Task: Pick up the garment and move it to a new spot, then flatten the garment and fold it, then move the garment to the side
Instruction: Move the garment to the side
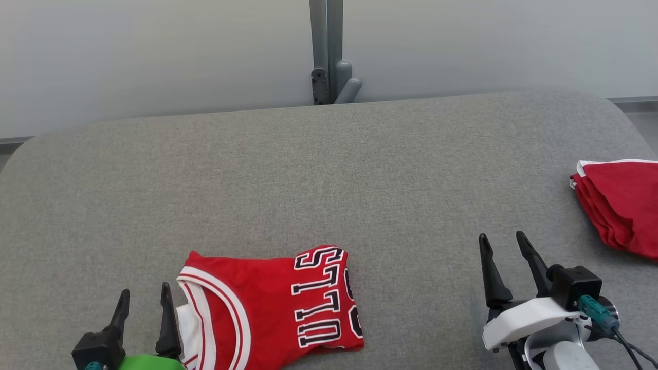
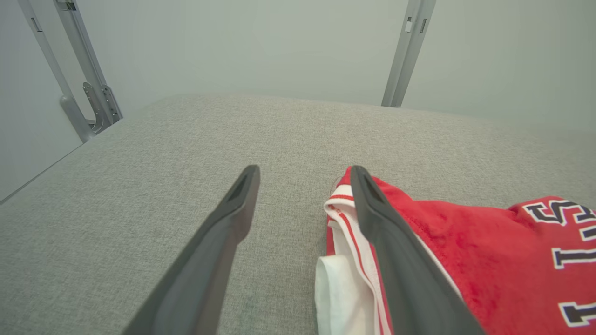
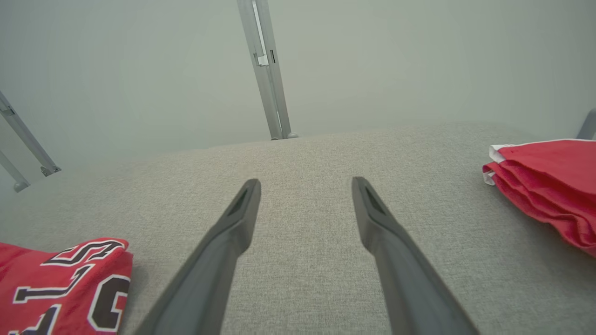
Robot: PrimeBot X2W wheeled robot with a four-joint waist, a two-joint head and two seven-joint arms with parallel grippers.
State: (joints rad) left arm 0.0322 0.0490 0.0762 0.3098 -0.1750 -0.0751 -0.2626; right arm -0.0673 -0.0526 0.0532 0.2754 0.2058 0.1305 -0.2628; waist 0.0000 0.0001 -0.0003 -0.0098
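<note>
The jersey is lying folded on the grey tabletop, close before the robot, toward its left. It is looking ready to go aside, so both tools should be pinching opposite edges low, through every layer, keeping the fold. The left tool is hovering wide and empty at the collar edge. The right tool is hanging wide and empty, well apart.

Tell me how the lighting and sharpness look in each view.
Head view: soft even light, no glare, jersey lettering crisp. Left wrist view: wide-angle stretch makes the fingers loom large; wall hazy. Right wrist view: same stretch, post leaning, folded red pile sharp.
</note>
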